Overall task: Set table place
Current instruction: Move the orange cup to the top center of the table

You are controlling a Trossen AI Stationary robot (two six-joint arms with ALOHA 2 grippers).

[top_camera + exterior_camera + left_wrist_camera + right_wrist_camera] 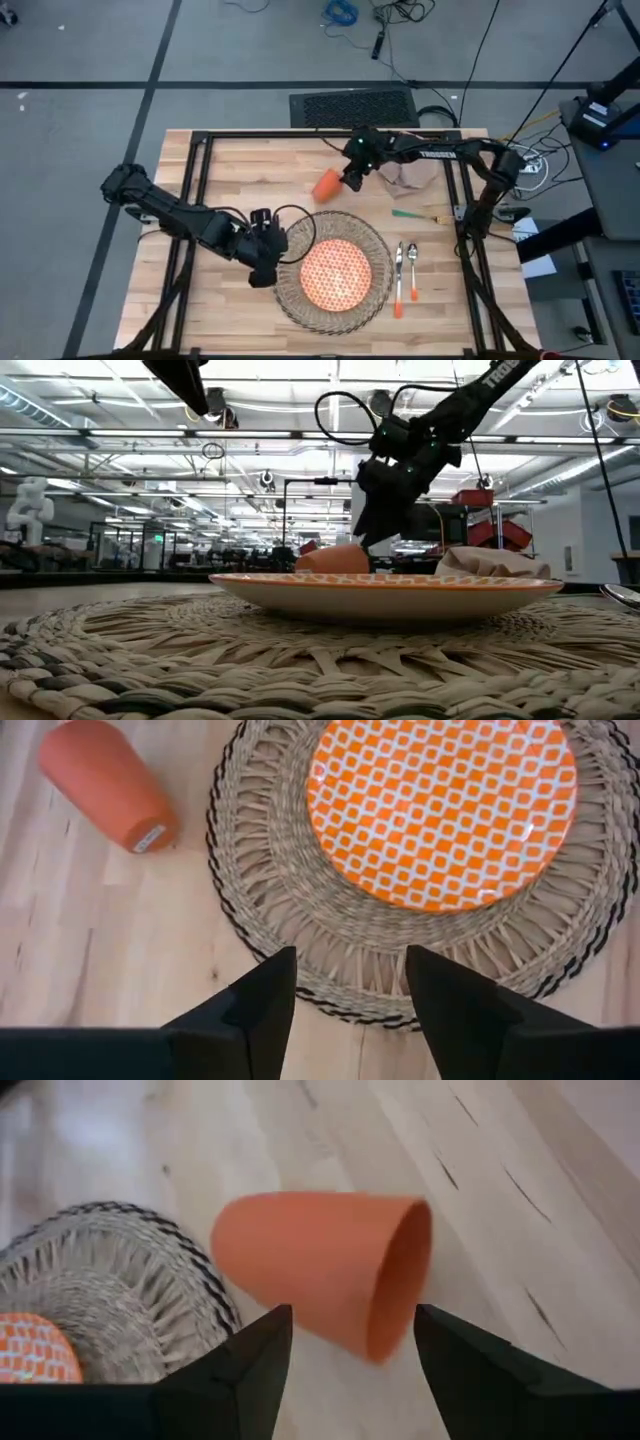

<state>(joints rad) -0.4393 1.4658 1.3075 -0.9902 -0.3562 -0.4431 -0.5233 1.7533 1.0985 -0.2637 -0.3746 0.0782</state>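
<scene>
Your right gripper point(350, 1355), fingers apart, hovers just above the small orange cup point(325, 1270) lying tipped on the light-wood table point(230, 170); left gripper point(350, 995), also apart, waits beside the round wicker placemat point(300, 935).

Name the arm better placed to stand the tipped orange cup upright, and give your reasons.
Right. The right gripper hangs open directly beside the cup, which lies on its side between its fingers' line. The left gripper sits at the placemat's edge, farther off.

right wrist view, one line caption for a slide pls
Right claw, open, poised just above the orange cup lying on its side on the table beside the wicker placemat.
</scene>
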